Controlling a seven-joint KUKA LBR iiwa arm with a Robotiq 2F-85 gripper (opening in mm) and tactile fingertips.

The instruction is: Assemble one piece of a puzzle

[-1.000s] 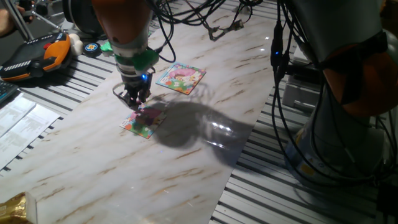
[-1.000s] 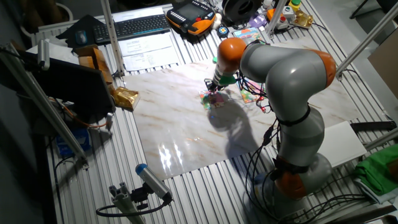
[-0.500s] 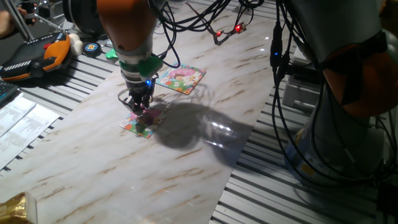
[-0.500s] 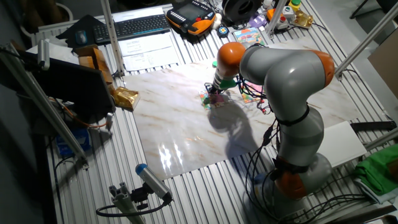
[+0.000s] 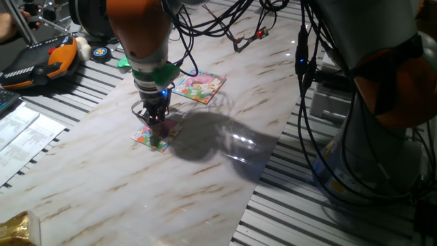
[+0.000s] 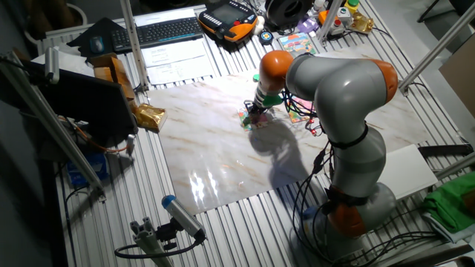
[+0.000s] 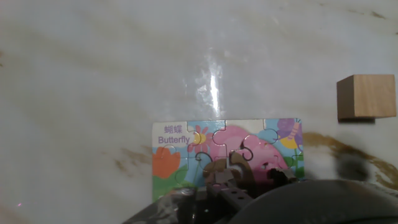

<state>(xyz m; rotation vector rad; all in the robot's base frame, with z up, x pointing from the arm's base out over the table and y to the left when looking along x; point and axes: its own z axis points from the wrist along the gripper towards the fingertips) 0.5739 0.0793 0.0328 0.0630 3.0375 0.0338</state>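
The puzzle (image 5: 154, 136) is a small square picture board on the marble table, also in the other fixed view (image 6: 253, 122). The hand view shows the puzzle (image 7: 186, 155) with the word "Butterfly" and a pink middle. My gripper (image 5: 156, 119) stands straight down on it, fingers close together, seen from the far side too (image 6: 255, 113). In the hand view my gripper (image 7: 227, 186) fills the bottom edge. The piece (image 7: 216, 172) shows as a small tan-brown patch at the fingertips, down in the pink area. My gripper is shut on it.
A larger square picture board (image 5: 199, 86) lies just behind the puzzle. A wooden cube (image 7: 365, 96) sits on the marble to the right of the puzzle. An orange pendant (image 5: 41, 60) lies at the far left, a gold bag (image 6: 148, 116) by the table's edge.
My gripper has shifted slightly right and come down onto the puzzle. Both boards stay where they were.
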